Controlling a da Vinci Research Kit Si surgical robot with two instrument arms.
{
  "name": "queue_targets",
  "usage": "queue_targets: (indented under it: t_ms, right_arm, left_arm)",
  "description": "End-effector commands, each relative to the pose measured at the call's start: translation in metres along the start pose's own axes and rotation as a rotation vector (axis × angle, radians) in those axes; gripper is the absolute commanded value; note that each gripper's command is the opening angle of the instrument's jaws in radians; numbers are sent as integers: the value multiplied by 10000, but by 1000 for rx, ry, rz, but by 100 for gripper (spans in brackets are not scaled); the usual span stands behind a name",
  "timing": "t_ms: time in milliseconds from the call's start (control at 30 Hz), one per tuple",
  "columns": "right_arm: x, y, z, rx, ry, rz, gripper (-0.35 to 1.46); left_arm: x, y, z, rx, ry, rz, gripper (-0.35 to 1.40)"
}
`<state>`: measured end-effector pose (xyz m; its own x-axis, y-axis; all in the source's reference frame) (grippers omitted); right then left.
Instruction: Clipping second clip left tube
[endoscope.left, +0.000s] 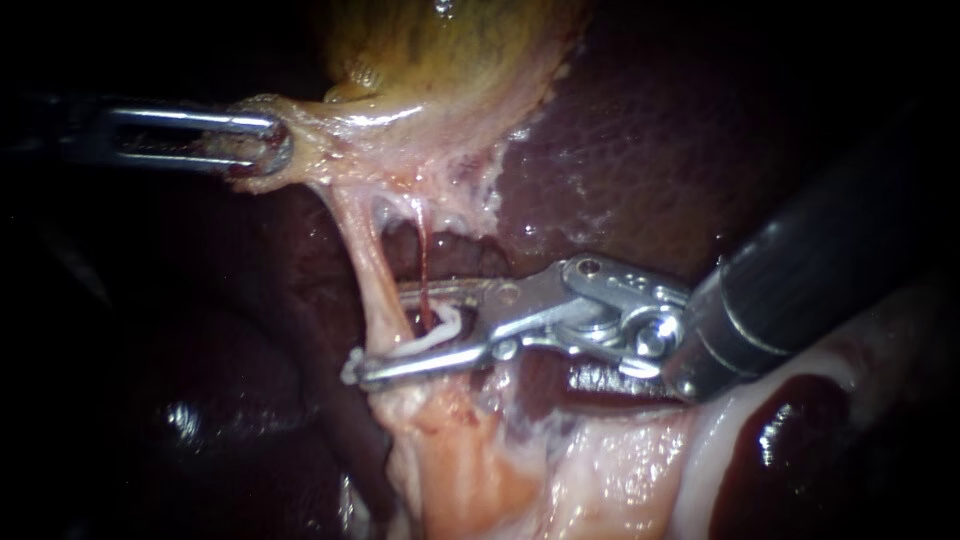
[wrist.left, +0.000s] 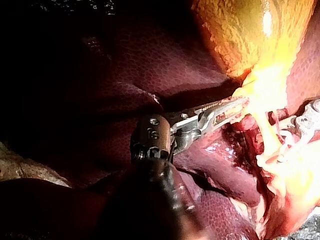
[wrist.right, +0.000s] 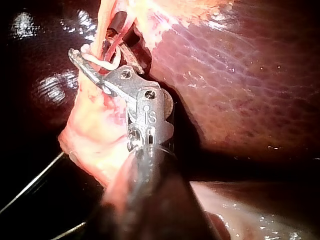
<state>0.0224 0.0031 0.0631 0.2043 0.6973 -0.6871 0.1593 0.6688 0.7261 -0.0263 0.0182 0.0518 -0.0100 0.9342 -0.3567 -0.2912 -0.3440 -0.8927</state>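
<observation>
My right instrument comes in from the right, and its jaws stand partly apart, gripping a white clip between them; the clip runs along the near jaw and curls up toward the far one at its inner end; the left tube passes through that gap, with the far jaw behind it and the near jaw across its front, so the clip straddles the tube low down, just above where it widens into pale fatty tissue; just right of it a thin red tube hangs down to the clip's inner end; I cannot tell whether they touch.

Further out, my left instrument reaches in from the left, its jaws closed on the pale lower end of the gallbladder and holding it out to the left; the left tube stretches taut from there down to the clip.

I count two instruments, two tubes and one clip; the liver lies dark red behind and to the right of everything.
</observation>
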Motion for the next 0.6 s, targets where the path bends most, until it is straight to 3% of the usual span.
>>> queue_targets:
  t_ms: [33, 167, 367, 600]
  right_arm:
    - [1, -2, -4, -5, 1, -4, 50]
    - [6, -9, -25, -20, 2, -11, 50]
    - [18, -20, -68, -69, -33, -9, 50]
    - [32, -40, -85, -35, -41, 1, 50]
  left_arm:
    - [0, 0, 0, -1, 0, 0, -35]
    - [0, 0, -1, -1, -1, 0, -35]
    - [0, 0, -3, -2, -1, 0, -35]
    - [0, 0, -3, -2, -1, 0, -35]
